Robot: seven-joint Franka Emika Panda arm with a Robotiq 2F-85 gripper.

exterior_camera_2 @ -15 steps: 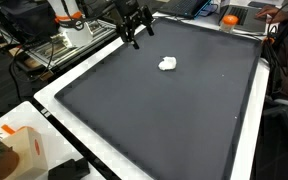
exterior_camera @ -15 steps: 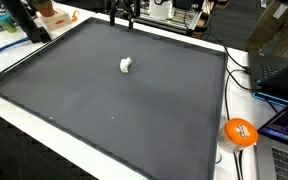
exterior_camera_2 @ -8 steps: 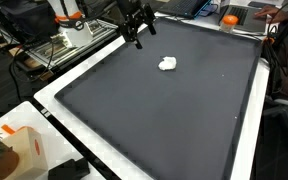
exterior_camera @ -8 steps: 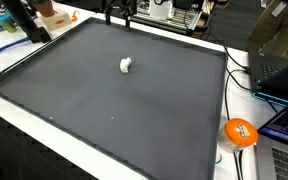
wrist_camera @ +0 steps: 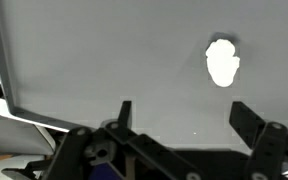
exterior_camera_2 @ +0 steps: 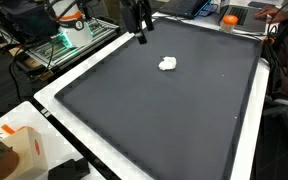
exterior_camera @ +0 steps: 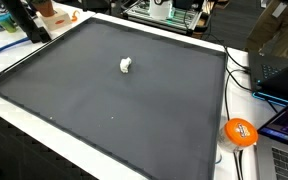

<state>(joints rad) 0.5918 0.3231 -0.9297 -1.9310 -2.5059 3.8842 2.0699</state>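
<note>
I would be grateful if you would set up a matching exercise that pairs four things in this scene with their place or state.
Things:
A. white lump
B. orange round object
C. gripper
D. dark mat

Place or state:
1. up in the air near one edge of the mat, jaws open, holding nothing
2. lying alone on the mat
3. off the mat, beyond its rim
4. spread flat, with a raised rim all round

Pairs: A-2, B-3, C-1, D-4
</note>
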